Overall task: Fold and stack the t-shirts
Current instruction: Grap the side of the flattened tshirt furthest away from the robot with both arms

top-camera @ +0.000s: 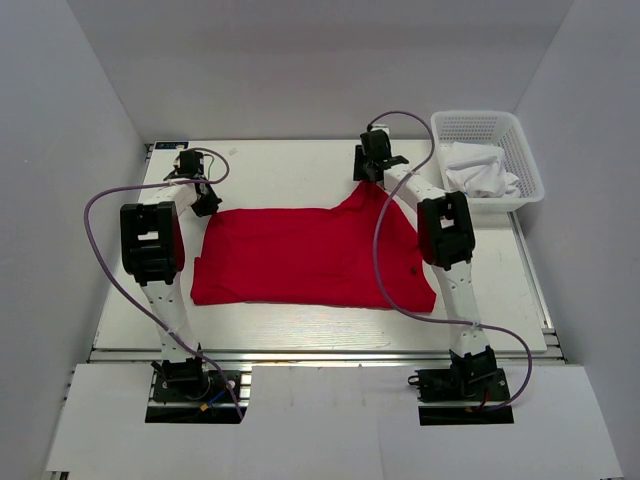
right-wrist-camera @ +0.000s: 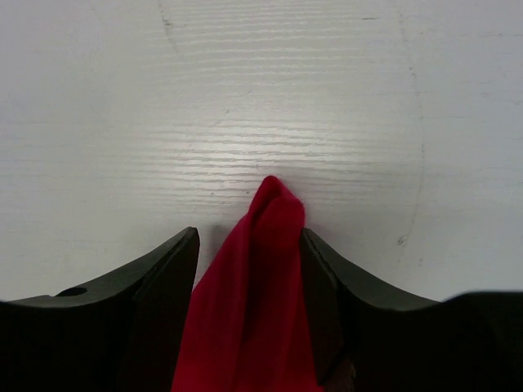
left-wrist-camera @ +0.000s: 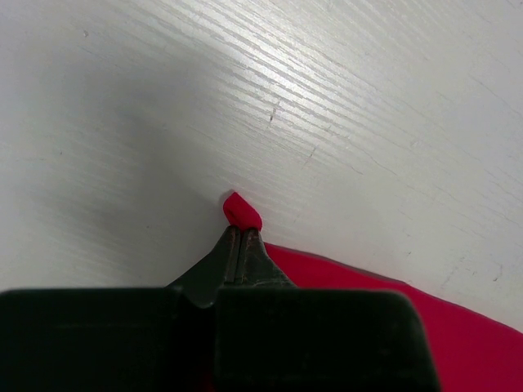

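A bright red t-shirt lies spread flat in the middle of the white table. My left gripper is at the shirt's far left corner. In the left wrist view it is shut on a small tip of the red fabric, just above the tabletop. My right gripper is at the far right corner, where the cloth rises into a peak. Its jaws stand open around a raised fold of the shirt. The fold touches the right finger and is clear of the left finger.
A white mesh basket holding crumpled white cloth stands at the back right corner of the table. Grey walls close in the left, right and back sides. Purple cables loop from both arms over the table.
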